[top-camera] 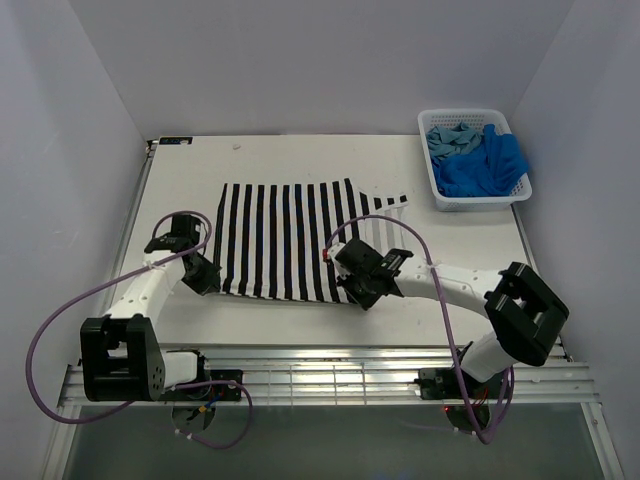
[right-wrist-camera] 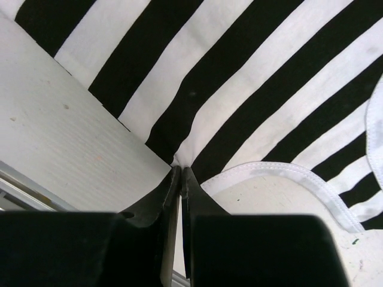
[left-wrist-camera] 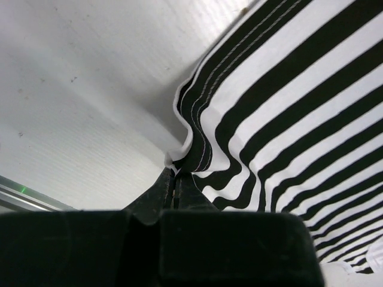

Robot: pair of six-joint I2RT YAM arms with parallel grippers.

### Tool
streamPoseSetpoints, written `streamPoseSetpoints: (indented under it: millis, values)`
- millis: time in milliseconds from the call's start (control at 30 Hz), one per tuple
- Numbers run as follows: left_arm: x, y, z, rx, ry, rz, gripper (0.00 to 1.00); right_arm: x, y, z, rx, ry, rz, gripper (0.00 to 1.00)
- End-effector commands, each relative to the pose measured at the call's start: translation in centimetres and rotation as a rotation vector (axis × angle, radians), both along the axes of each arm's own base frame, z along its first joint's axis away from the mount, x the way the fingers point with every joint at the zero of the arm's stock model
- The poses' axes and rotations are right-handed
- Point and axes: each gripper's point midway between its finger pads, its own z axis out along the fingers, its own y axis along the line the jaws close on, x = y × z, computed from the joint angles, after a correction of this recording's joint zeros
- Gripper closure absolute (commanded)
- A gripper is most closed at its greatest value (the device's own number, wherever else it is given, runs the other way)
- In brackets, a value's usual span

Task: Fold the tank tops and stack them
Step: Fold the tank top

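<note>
A: What takes up most of the overhead view?

B: The white table (top-camera: 300,160). The striped tank top (top-camera: 285,240) lies spread flat on it at the centre of the frame, its stripes running up and down the picture and its straps toward the right.

A: And the other tops?

B: In the white lattice basket (top-camera: 480,200) at the upper right, well apart from both arms. The royal blue tank top (top-camera: 490,165) fills its right side and the teal tank top (top-camera: 445,138) is bunched at its upper left.

A: Where does the striped one sit relative to the left gripper (top-camera: 205,275)?

B: Its lower left edge is in that gripper. In the left wrist view the fingers are together (left-wrist-camera: 175,176), clamped on a puckered fold of hem, and the cloth (left-wrist-camera: 287,107) fans away to the upper right.

A: The right gripper (top-camera: 355,290)?

B: At the lower right corner of the top. In its wrist view the fingers are pressed together (right-wrist-camera: 179,170) on the edge, beside a white-bound armhole, with the stripes (right-wrist-camera: 239,89) spreading above and bare table (right-wrist-camera: 60,137) at the left.
</note>
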Motion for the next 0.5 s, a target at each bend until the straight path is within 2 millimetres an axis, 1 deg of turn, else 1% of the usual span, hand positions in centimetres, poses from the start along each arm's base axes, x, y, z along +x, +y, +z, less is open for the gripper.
streamPoseSetpoints:
  millis: [0, 67, 133, 167, 200, 267, 300, 367, 400, 433, 467]
  values:
    - [2.0, -0.1, 2.5, -0.005, -0.086, -0.015, 1.00, 0.6, 0.1, 2.4, -0.007, -0.014, 0.002, 0.92]
    - [2.7, -0.3, 3.2, -0.014, -0.104, -0.021, 1.00, 1.5, 0.6, 3.3, -0.005, -0.029, -0.011, 0.92]
    - [3.2, -0.3, 3.4, -0.016, -0.111, -0.025, 1.00, 2.2, 0.3, 3.9, -0.019, -0.040, -0.030, 0.92]
    - [3.6, -0.3, 3.6, -0.014, -0.116, -0.029, 1.00, 2.8, 0.5, 4.5, -0.012, -0.054, -0.033, 0.92]
    - [4.1, -0.3, 4.1, -0.013, -0.131, -0.032, 1.00, 3.5, 0.1, 4.7, -0.014, -0.065, -0.057, 0.92]
    - [4.7, -0.3, 4.0, -0.012, -0.127, -0.042, 1.00, 4.3, 0.1, 5.1, -0.005, -0.065, -0.066, 0.92]
    - [5.1, -0.3, 4.3, -0.012, -0.136, -0.045, 1.00, 4.9, 0.3, 5.7, 0.007, -0.075, -0.065, 0.92]
    - [5.5, -0.4, 3.9, -0.014, -0.119, -0.050, 1.00, 5.8, 0.1, 6.0, 0.012, -0.071, -0.085, 0.92]
    - [5.7, -0.4, 3.9, -0.016, -0.118, -0.054, 1.00, 6.5, 0.4, 6.7, 0.014, -0.090, -0.057, 0.92]
    - [6.1, -0.4, 4.1, -0.016, -0.122, -0.054, 1.00, 7.0, 0.2, 6.8, 0.011, -0.088, -0.062, 0.92]
    - [6.4, -0.4, 3.9, -0.016, -0.113, -0.054, 1.00, 7.3, 0.2, 6.6, 0.001, -0.079, -0.057, 0.92]
